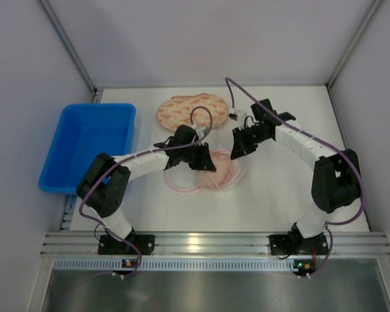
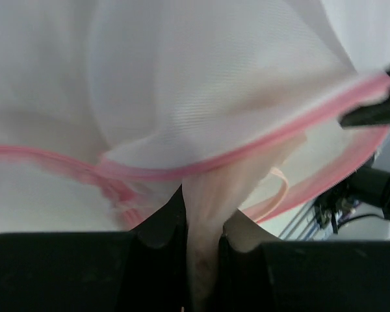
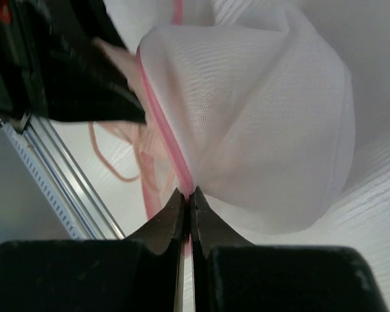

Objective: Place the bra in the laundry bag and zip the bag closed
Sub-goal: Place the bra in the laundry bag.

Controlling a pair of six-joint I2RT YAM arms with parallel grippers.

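Note:
The white mesh laundry bag (image 1: 226, 174) with a pink zipper edge lies at the table's middle. My left gripper (image 1: 205, 160) is at its left side, shut on pale peach bra fabric (image 2: 211, 188) that runs up under the bag's pink-edged opening (image 2: 247, 146). The gripper (image 2: 201, 218) pinches the fabric between both fingers. My right gripper (image 1: 236, 148) is at the bag's far right edge. In the right wrist view it (image 3: 188, 195) is shut on the pink zipper edge (image 3: 166, 136) and holds the mesh (image 3: 266, 130) up. Peach bra straps (image 3: 107, 159) hang below the opening.
A blue plastic bin (image 1: 91, 146) stands at the left of the table. An oval cream pouch with an orange pattern (image 1: 192, 110) lies at the back, behind both grippers. The left arm's black body (image 3: 65, 65) is close to the right gripper.

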